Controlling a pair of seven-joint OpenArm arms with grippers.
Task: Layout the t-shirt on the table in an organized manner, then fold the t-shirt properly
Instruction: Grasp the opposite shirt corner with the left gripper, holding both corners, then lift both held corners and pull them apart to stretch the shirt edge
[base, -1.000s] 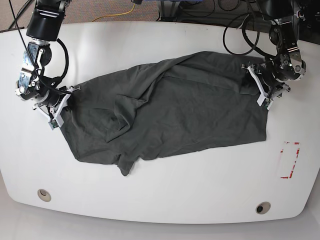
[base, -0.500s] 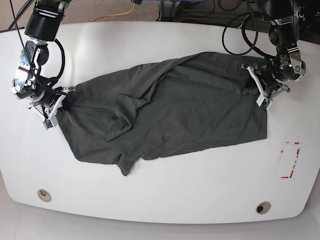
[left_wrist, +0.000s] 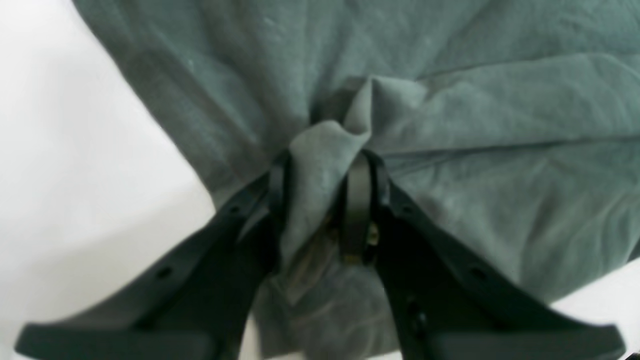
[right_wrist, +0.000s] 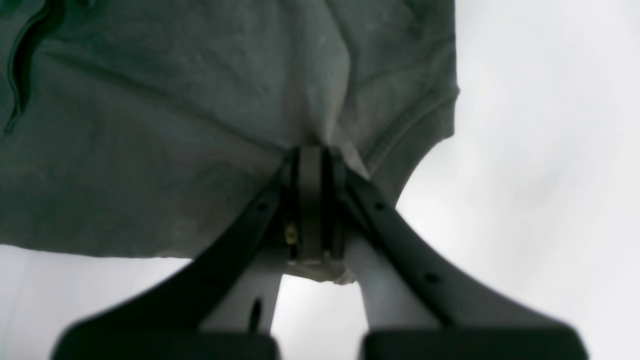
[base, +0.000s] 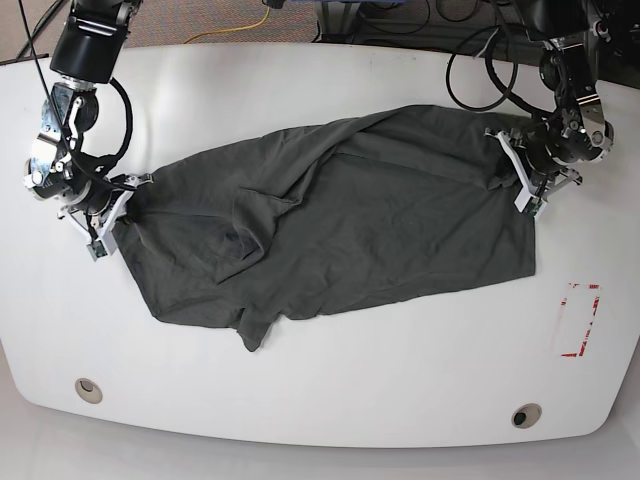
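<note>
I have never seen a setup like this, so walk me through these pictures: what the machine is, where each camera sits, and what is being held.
This is a two-armed robot at a large white table. The base view looks down from above; the other two pictures come from cameras on each wrist. A dark charcoal-grey cotton t-shirt lies spread and wrinkled on the table. The left end effector, on the overhead picture's right, pinches a bunch of fabric. The right end effector, on its left, is clamped on the shirt's opposite edge.

A yellow cable lies on brown carpet.
</note>
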